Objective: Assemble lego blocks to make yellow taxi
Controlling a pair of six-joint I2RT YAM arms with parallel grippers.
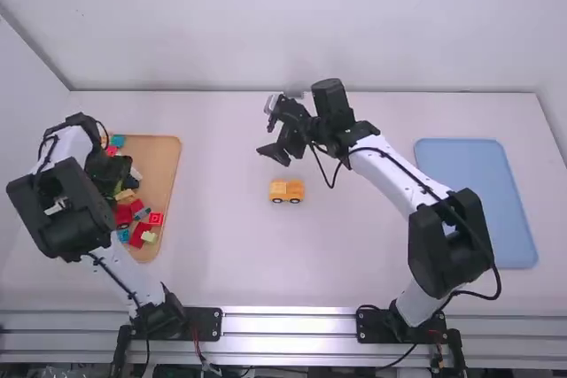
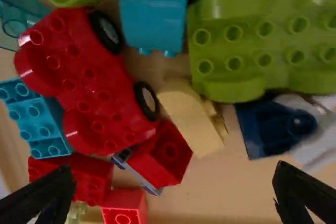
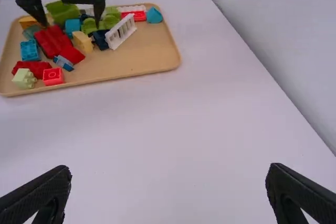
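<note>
Yellow block vehicle (image 1: 286, 190), with dark wheels, on the table (image 1: 221, 263) near its middle. Left gripper (image 1: 110, 174), jaws apart, above the wooden tray (image 1: 166, 165) at left, which holds, among other blocks, a red wheeled base (image 2: 89, 82), a lime-green base (image 2: 249, 45) and a pale yellow block (image 2: 190, 119). Right gripper (image 1: 266, 129), jaws apart, above the table on the vehicle's far side. Blue tray (image 1: 474, 201) at right.
</note>
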